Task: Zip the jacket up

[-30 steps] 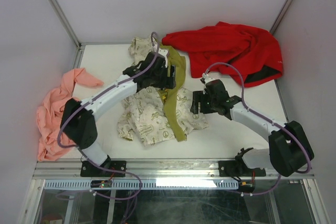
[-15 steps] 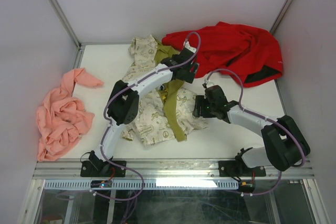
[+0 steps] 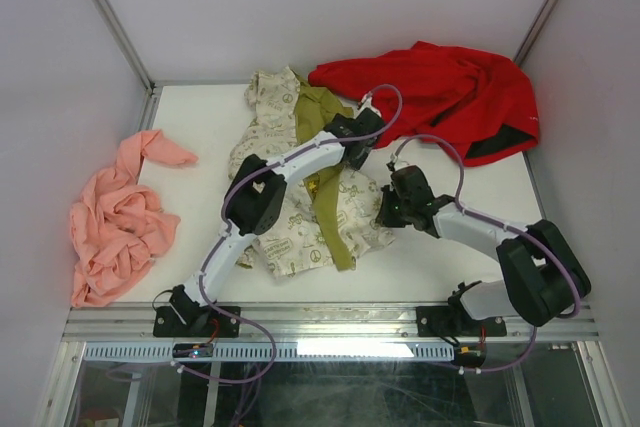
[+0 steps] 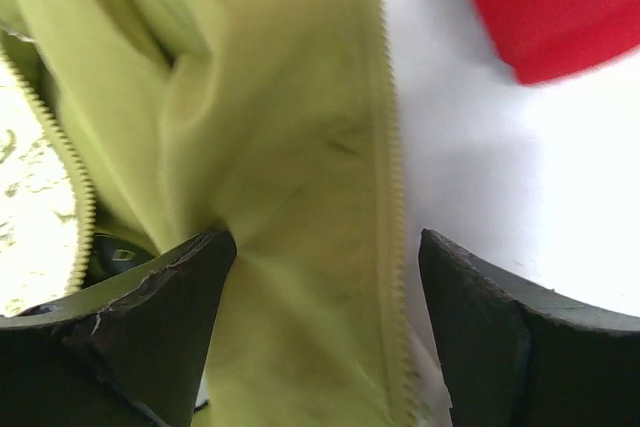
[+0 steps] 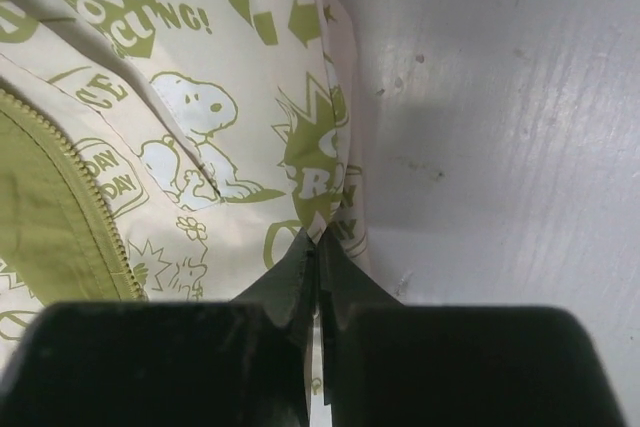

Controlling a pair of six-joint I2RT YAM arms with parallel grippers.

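Top view, jacket: the jacket (image 3: 290, 217) lies spread open mid-table, printed side up at the flaps, olive lining (image 3: 330, 197) running as a strip down the middle.
Top view, left arm: my left gripper (image 3: 362, 127) reaches across the jacket to its far upper edge, near the red garment (image 3: 440, 87).
Top view, right arm: my right gripper (image 3: 385, 209) sits low at the jacket's right edge.
Top view, surroundings: pink garment (image 3: 115, 222) bunched at the left side of the table (image 3: 200, 117), well apart from the jacket.
Left wrist, grip: jaws stand wide apart and hold nothing; they straddle a fold of lining above the table.
Left wrist, zipper: one row of zipper teeth (image 4: 388, 147) runs down between the fingers; a second row (image 4: 60, 157) lies off to the left, apart from it.
Right wrist, grip: jaws closed tight, tips meeting on the jacket's printed edge; I judge the fabric pinched.
Right wrist, zipper: a length of teeth shows at the left, unjoined.
Progress: nothing zipped yet. The two rows lie separate, and I cannot see the slider in any view.
Left to do: bring the edges together, seat the pin, find the pull, run it up.
Containers: none in view; nothing is held in anything.
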